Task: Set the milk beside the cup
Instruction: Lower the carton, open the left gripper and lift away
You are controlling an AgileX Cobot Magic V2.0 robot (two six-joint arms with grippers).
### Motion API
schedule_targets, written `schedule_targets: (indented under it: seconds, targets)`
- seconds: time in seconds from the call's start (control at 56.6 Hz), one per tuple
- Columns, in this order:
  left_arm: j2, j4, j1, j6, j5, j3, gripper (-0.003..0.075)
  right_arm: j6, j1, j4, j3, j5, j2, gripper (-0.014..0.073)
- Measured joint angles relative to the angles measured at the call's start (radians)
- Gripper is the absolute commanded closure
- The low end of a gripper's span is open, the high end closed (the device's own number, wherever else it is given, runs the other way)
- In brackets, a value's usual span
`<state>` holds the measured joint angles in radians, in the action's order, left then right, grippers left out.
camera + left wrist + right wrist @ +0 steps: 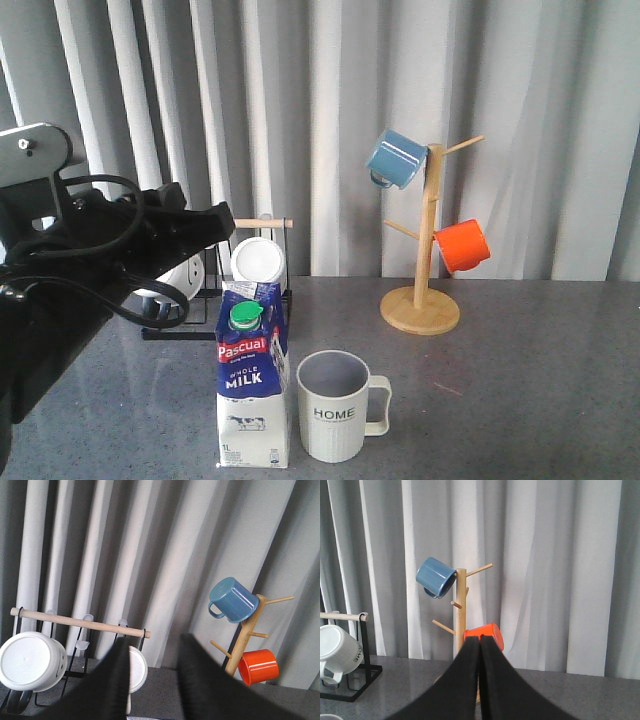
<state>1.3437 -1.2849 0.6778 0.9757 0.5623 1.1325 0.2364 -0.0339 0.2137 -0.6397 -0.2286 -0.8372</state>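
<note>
The milk (252, 385), a blue-and-white carton with a green cap, stands upright on the grey table near the front edge. The off-white "HOME" cup (335, 405) stands just right of it with a narrow gap between them, its handle to the right. My left gripper (222, 225) hovers above and to the left of the carton, apart from it. In the left wrist view the left gripper (155, 652) is open and empty. My right gripper (480, 642) is shut on nothing and does not show in the front view.
A wooden mug tree (428, 250) at the back right holds a blue mug (396, 158) and an orange mug (463, 245). A black rack with a wooden bar (262, 223) and white mugs (257, 262) stands behind the carton.
</note>
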Motion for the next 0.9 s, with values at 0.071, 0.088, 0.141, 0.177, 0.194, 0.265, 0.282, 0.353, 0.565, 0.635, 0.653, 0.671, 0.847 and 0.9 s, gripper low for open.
schedule_targets:
  seconds: [0.071, 0.088, 0.141, 0.177, 0.194, 0.265, 0.282, 0.353, 0.565, 0.635, 0.653, 0.671, 0.847, 0.9]
  targets:
    - [0.001, 0.000, 0.000, 0.006, -0.004, 0.000, 0.0728, 0.000, 0.000, 0.000, 0.000, 0.000, 0.000, 0.0603]
    - [0.001, 0.000, 0.000, 0.006, -0.004, 0.000, 0.0727, 0.000, 0.000, 0.000, 0.000, 0.000, 0.000, 0.0603]
    - [0.001, 0.000, 0.000, 0.008, -0.004, 0.000, 0.0727, 0.000, 0.000, 0.000, 0.000, 0.000, 0.000, 0.0603]
    - [0.001, 0.001, 0.000, 0.008, -0.003, 0.000, 0.0728, 0.000, 0.000, 0.000, 0.000, 0.000, 0.000, 0.0603]
    - [0.001, 0.001, 0.000, 0.009, -0.003, 0.000, 0.0728, 0.000, 0.000, 0.000, 0.000, 0.000, 0.000, 0.0603]
    - [0.001, 0.001, 0.000, 0.009, -0.003, 0.000, 0.0728, 0.000, 0.000, 0.000, 0.000, 0.000, 0.000, 0.0603]
    - [0.001, 0.001, 0.000, 0.008, -0.003, 0.000, 0.0728, 0.000, 0.000, 0.000, 0.000, 0.000, 0.000, 0.0603]
    - [0.001, 0.002, 0.000, -0.007, -0.007, 0.001, 0.0728, 0.000, 0.000, 0.000, 0.000, 0.000, 0.000, 0.0603]
    - [0.000, 0.143, 0.000, -0.155, -0.123, 0.048, 0.0728, 0.000, 0.000, 0.000, 0.000, 0.000, 0.000, 0.0603]
    - [0.000, 0.235, 0.000, -0.209, -0.215, 0.054, 0.0728, 0.000, 0.000, 0.000, 0.000, 0.000, 0.000, 0.0603]
    - [0.000, 0.262, 0.000, -0.225, -0.244, 0.054, 0.0728, 0.000, 0.000, 0.000, 0.000, 0.000, 0.000, 0.0603]
    - [0.000, 0.281, 0.000, -0.236, -0.264, 0.054, 0.0728, 0.000, 0.000, 0.000, 0.000, 0.000, 0.000, 0.0603]
    - [-0.014, 0.817, 0.000, -0.554, -0.529, 0.003, 0.0728, 0.000, 0.000, 0.000, 0.000, 0.000, 0.000, 0.0603]
    - [-0.033, 1.008, -0.002, -0.744, -0.573, -0.039, 0.0728, 0.000, 0.000, 0.000, 0.000, 0.000, 0.000, 0.0603]
